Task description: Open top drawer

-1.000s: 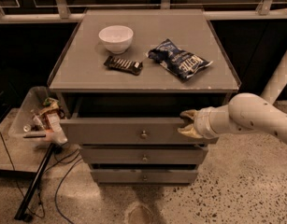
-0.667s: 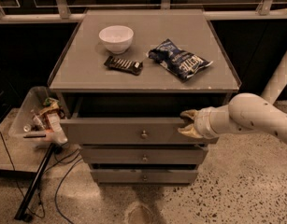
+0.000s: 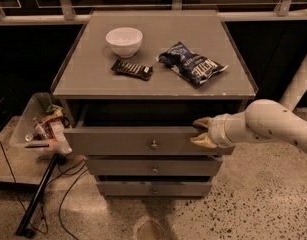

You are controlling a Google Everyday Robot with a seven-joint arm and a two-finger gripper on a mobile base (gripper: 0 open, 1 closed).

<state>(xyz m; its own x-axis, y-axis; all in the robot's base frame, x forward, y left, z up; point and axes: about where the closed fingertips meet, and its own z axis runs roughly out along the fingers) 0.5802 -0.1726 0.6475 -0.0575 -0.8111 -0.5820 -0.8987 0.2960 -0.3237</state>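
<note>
The top drawer (image 3: 123, 141) is a wide grey front with a small round metal knob (image 3: 154, 145). It stands pulled out a little from the grey cabinet (image 3: 93, 79), with a dark gap above it. My gripper (image 3: 201, 132) is at the right end of the drawer front. One finger reaches over the front's top edge and the other lies against its face. My white arm (image 3: 273, 126) comes in from the right.
On the cabinet top are a white bowl (image 3: 124, 40), a dark snack bar (image 3: 132, 69) and a blue chip bag (image 3: 191, 63). Two narrower drawers (image 3: 154, 168) sit below. A clear bin of clutter (image 3: 40, 126), a black stand leg (image 3: 38, 196) and cables lie at the left.
</note>
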